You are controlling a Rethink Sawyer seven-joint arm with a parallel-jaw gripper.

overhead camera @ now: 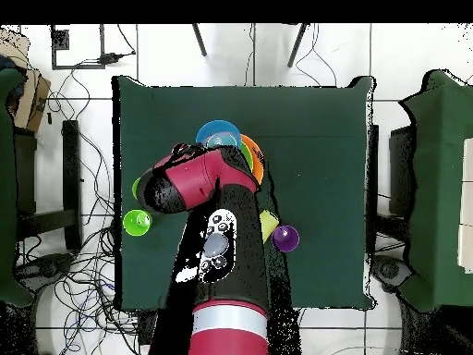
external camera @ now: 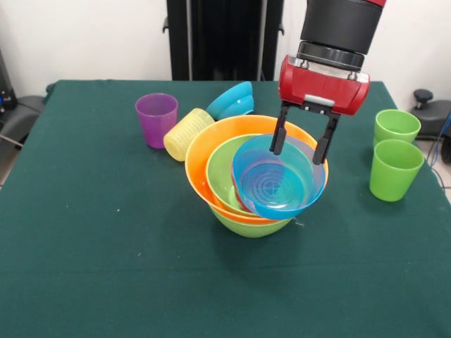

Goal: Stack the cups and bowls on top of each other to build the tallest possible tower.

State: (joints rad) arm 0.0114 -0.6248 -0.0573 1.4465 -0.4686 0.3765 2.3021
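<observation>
The tower stands mid-table: a lime green bowl (external camera: 250, 227) at the bottom, the large orange bowl (external camera: 201, 158), a second lime green bowl (external camera: 222, 169), and a red cup (external camera: 237, 199) showing as a sliver. A translucent blue bowl (external camera: 278, 186) lies tilted on top, mouth toward the camera; it also shows in the overhead view (overhead camera: 219, 135). My gripper (external camera: 301, 146) hangs right over the blue bowl's far rim, open, both fingertips showing against the bowl's inside. In the overhead view my arm hides the gripper.
A second blue bowl (external camera: 232, 101) lies tipped behind the tower. A ribbed yellow cup (external camera: 187, 134) lies on its side beside a purple cup (external camera: 156, 118). Two light green cups (external camera: 397, 127) (external camera: 394, 169) stand at the right edge of the green table (external camera: 84, 246).
</observation>
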